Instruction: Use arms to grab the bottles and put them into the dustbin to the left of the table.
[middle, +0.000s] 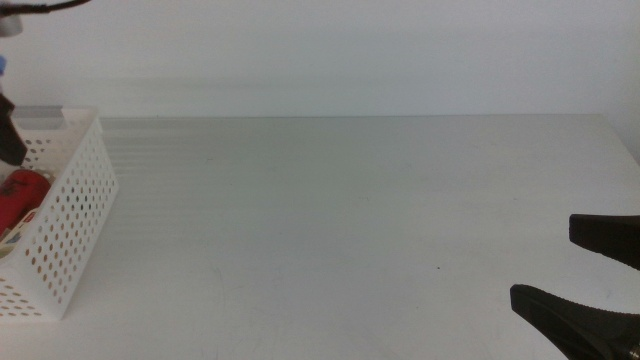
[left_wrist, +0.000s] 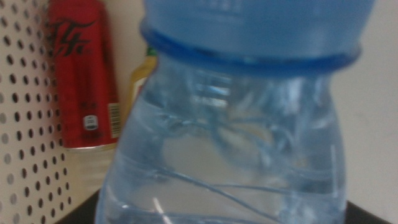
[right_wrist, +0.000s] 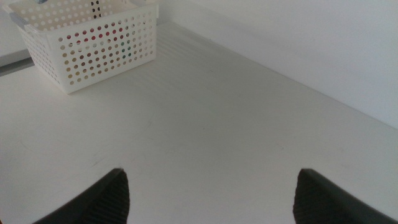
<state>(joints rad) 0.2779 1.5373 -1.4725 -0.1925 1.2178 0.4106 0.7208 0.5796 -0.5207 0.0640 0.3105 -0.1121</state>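
We held the water bottle (left_wrist: 236, 124) in our left gripper (left_wrist: 224, 214) above the basket (middle: 75, 210), the can (left_wrist: 81, 74) already inside; our right gripper (right_wrist: 208, 199) waited, jaws apart.

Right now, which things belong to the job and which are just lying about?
Job:
water bottle, gripped by left tool over the bin
can and tea bottle, in the bin
table
right tool, open, waiting at the table's right

Not the job:
wall only
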